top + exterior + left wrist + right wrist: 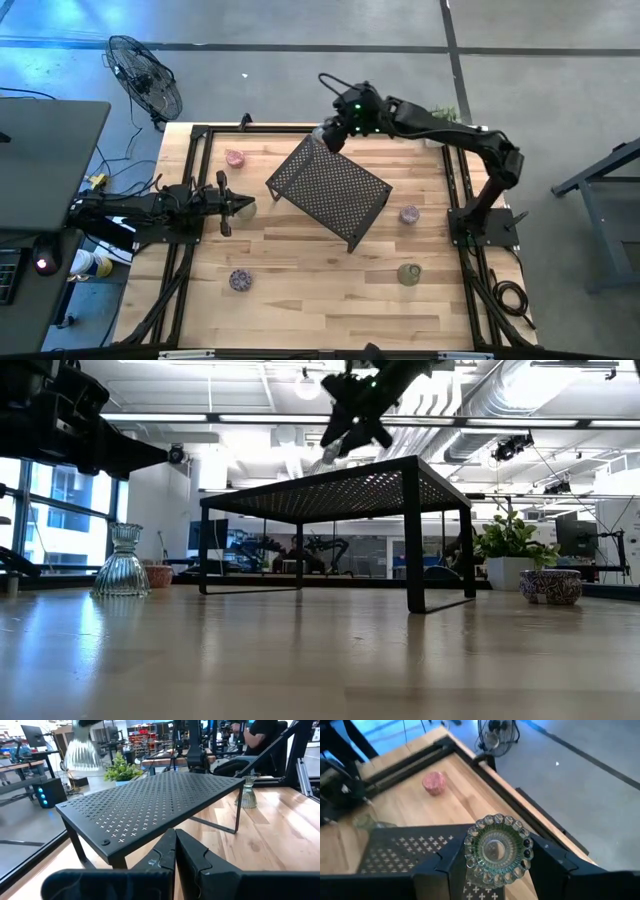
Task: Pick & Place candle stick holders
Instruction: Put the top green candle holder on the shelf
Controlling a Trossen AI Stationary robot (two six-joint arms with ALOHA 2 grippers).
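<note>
One pale green candle stick holder (498, 849) is up in the air, pinched between the fingers of the right end effector (330, 135), which hangs above the far corner of the black rack (328, 189), toward the far edge of the worktop (300, 290). From the right wrist view the cup's beaded rim faces the camera and the two dark fingers close against its sides, so it looks firmly carried, with the perforated shelf directly beneath it.

Placing seems to be the step in hand: my guess is the cup is meant to go down onto the rack's top. That calls for a straight, slow descent onto the shelf, well in from its edge, and a release only once the glass sits flat, since it could tip or roll off the corner.

Other holders wait on the worktop: a pink one (235, 158) near the far left corner, a purple one (240, 280) toward the near left, a pinkish one (409, 214) and a green one (408, 273) on the right side, and a clear one (122, 563) by the left edge.

Beside that clear cup, the left end effector (224, 204) waits at the left edge, fingers pressed together on nothing.
</note>
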